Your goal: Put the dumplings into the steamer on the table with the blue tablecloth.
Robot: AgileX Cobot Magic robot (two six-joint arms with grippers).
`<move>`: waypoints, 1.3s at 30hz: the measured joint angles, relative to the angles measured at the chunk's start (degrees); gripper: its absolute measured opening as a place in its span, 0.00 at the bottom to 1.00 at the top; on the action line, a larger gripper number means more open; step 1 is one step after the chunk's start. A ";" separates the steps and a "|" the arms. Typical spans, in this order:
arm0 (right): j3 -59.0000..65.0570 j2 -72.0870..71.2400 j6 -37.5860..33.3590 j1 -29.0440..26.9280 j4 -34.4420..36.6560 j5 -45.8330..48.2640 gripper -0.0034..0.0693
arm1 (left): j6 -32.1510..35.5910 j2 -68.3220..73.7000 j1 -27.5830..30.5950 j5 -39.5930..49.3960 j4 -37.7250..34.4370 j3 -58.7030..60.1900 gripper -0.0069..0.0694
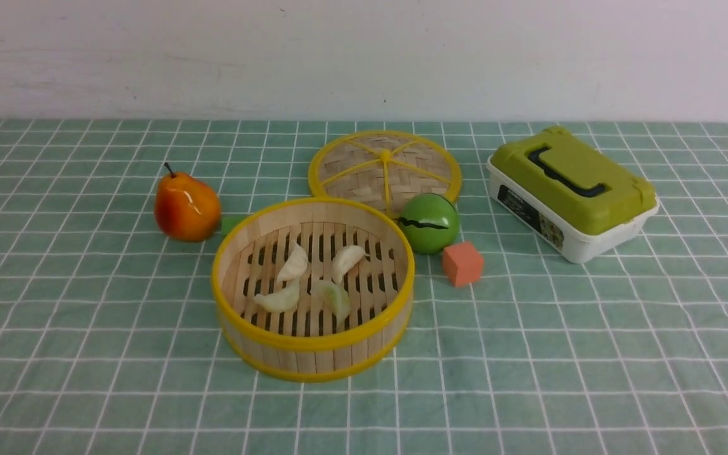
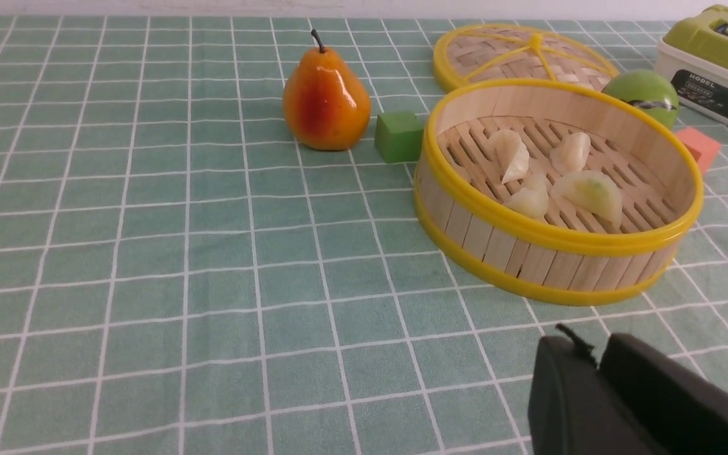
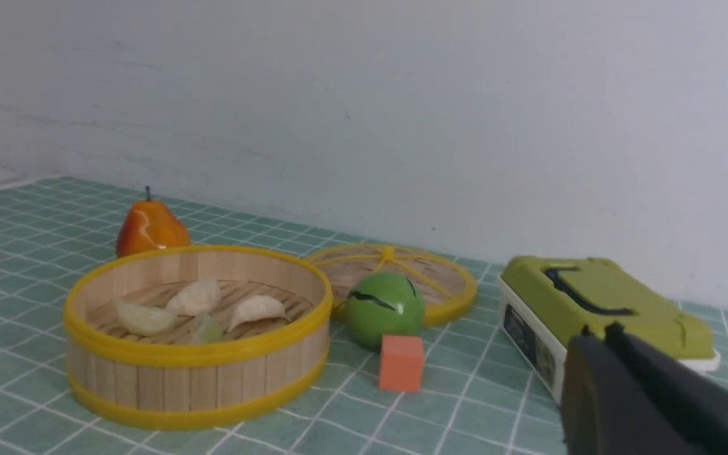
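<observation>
Left gripper [image 2: 598,363]: fingers nearly together, holding nothing, above the blue tablecloth [image 1: 86,354] near the steamer [image 1: 313,287]. Right gripper [image 3: 601,338]: fingers together, empty. Four dumplings [image 1: 292,263] lie on the steamer's slatted floor; pear [image 1: 186,206], woven lid [image 1: 385,169], green ball [image 1: 429,222] stand around it.

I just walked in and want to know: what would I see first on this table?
The steamer in the middle with its bright yellow rim, and four dumplings lying on its slats. Just left of it stands a shiny orange pear. Behind and to the right lie the flat lid, a green ball, an orange cube and a green-topped box.
</observation>
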 joint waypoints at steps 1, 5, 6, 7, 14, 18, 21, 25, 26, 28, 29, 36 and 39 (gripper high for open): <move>0.57 0.00 -3.00 -2.43 5.37 0.00 0.04 | 0.00 0.00 0.00 0.00 0.00 0.00 0.19; 1.17 0.00 -11.75 -9.66 16.32 1.63 0.04 | 0.00 0.00 0.00 0.00 0.00 0.00 0.19; 1.17 0.00 -13.37 -11.79 18.06 2.68 0.04 | 0.00 0.00 0.00 0.00 0.00 0.00 0.19; 1.17 0.00 -14.78 -14.78 19.34 4.54 0.04 | 0.00 0.00 0.00 0.00 0.00 0.00 0.19; 1.17 0.00 -16.08 -20.55 20.36 16.74 0.04 | 0.00 0.00 0.00 0.00 0.00 0.00 0.20; 1.04 0.00 -16.08 -20.75 20.49 22.98 0.04 | 0.00 0.00 0.00 0.00 0.00 0.00 0.21; 0.81 -0.01 -16.08 -20.78 20.49 23.95 0.05 | 0.00 0.00 0.00 0.00 0.00 0.00 0.21; 0.75 -0.01 -16.08 -20.78 20.60 24.20 0.05 | 0.00 0.00 0.00 0.00 0.00 0.00 0.21; 0.75 -0.01 -16.08 -20.78 20.60 24.20 0.05 | 0.00 0.00 0.00 0.00 0.00 0.00 0.21; 0.75 -0.01 -16.08 -20.78 20.64 24.24 0.05 | 0.00 0.00 0.00 0.00 0.00 0.00 0.22; 0.75 -0.01 -16.08 -20.78 20.67 24.24 0.05 | 0.00 0.00 0.00 0.00 0.00 0.00 0.22; 0.75 -0.01 -16.08 -20.78 20.86 24.24 0.06 | 0.00 0.00 0.00 0.00 0.00 0.00 0.23; 0.75 -0.01 -16.08 -20.78 20.90 24.24 0.07 | 0.00 0.00 0.00 0.00 0.00 0.00 0.24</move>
